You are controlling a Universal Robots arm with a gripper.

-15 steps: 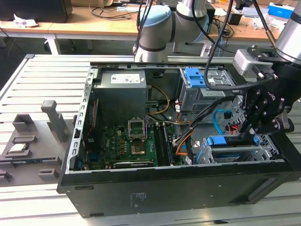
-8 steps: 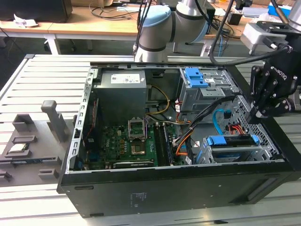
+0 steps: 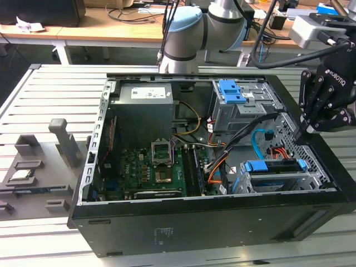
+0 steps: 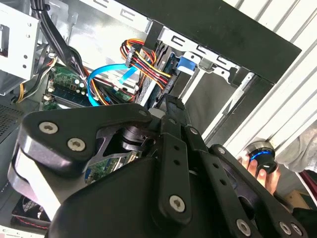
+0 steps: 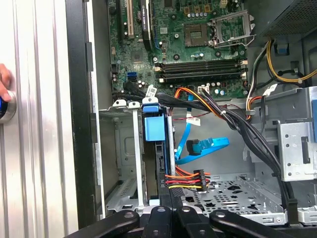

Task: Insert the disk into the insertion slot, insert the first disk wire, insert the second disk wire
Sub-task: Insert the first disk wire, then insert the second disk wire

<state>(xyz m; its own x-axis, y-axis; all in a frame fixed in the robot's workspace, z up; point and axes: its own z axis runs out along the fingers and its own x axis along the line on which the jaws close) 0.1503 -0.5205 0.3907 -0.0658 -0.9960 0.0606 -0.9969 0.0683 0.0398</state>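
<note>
Black end effector, clenched, right down at the back end of the disk.

And its tip sits against the end of the first disk wire, the orange, red, yellow and black bundle; whether it actually pinches the plug, I cannot tell. The disk stands seated in the insertion slot, blue carrier showing. Just beside it, the second disk wire loops over the case floor, dark plug apart from the disk. Further out, the exterior view shows white print on the end effector's body and a white label on the power supply, neither read out here. The computer case rests on a slatted metal tabletop.
</note>
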